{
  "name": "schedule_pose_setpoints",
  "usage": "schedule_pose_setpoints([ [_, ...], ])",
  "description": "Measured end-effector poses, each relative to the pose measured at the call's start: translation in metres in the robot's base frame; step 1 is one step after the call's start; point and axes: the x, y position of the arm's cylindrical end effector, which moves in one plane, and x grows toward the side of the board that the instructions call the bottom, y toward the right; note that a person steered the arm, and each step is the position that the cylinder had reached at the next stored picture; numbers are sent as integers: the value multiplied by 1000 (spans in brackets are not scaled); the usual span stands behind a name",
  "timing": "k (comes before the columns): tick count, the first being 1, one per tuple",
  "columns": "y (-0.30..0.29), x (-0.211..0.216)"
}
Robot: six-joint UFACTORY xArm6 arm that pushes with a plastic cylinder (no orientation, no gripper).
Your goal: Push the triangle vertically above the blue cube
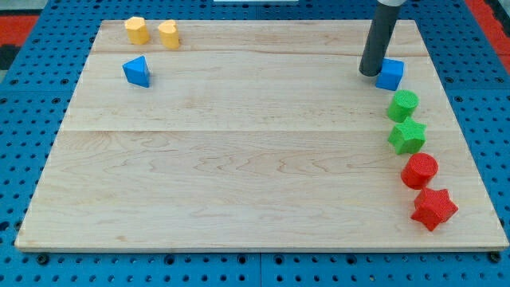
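The pale wooden surface (239, 159) carries the blocks at its margins, with the dark straight rod standing at the view's upper right. Its lower end, my tip (369, 73), rests just left of the blue cube (390, 74). This tool has no jaws to part or close — it only pushes. The blue triangular block (137, 71) lies well apart at the view's upper left — judged not yet brought above the cube.

You are looking at a robotics lab bench: a pale wooden board (239, 143) is lying on a blue perforated mounting plate (32, 119), with red matting (24, 16) showing behind.
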Motion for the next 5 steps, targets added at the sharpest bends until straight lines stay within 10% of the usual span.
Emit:
schedule_pose_setpoints([
  [3,7,17],
  [5,-169,34],
])
